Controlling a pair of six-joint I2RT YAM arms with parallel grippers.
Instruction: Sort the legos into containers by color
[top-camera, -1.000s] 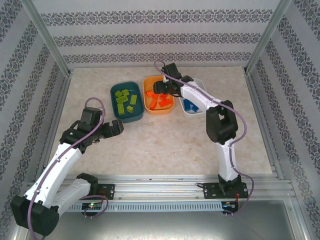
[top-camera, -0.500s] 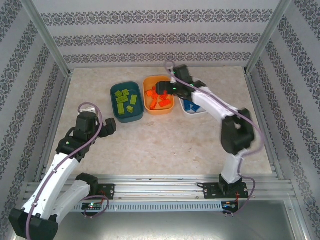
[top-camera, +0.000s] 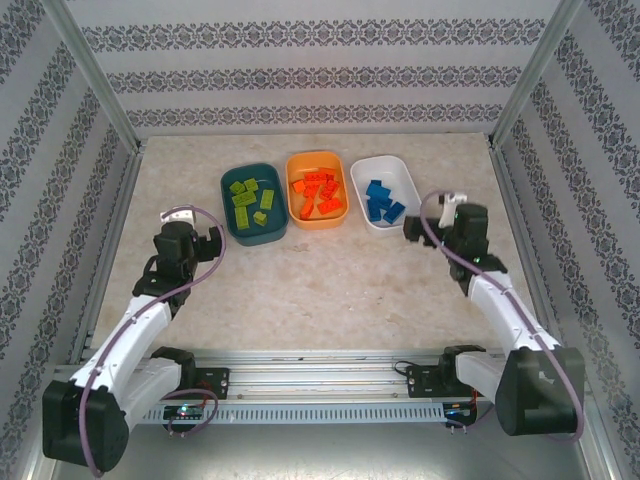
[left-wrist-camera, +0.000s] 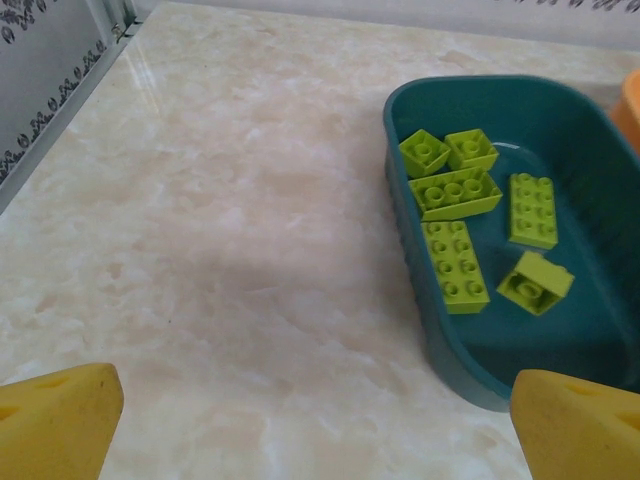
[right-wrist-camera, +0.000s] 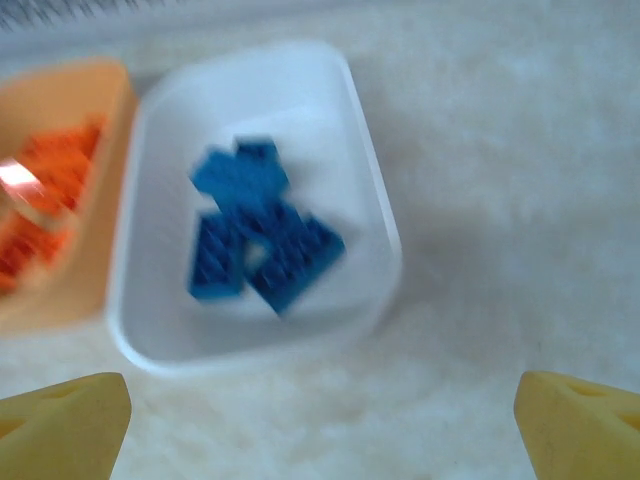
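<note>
Left gripper (top-camera: 210, 242) and right gripper (top-camera: 412, 230) are both wide open with nothing in either, hanging over the table (top-camera: 330, 290) on the near side of the tubs. Every brick I can see sits in a tub: green bricks (top-camera: 250, 200) in the teal tub (top-camera: 262, 238), orange bricks (top-camera: 318, 193) in the orange tub (top-camera: 318, 224), blue bricks (top-camera: 381, 201) in the white tub (top-camera: 398, 170). The tubs sit side by side. Looks sorted to me. If any need a re-pick, they're hard moulded plastic: very light, won't flex or break, but glossy, so likely to squirt out of a skewed pinch. Grip across the two flat long sides, fingers square, below the studs. Blue and orange ones lie piled, so take the top one first. The tubs look light too; a bump on the rim would probably slide them.
</note>
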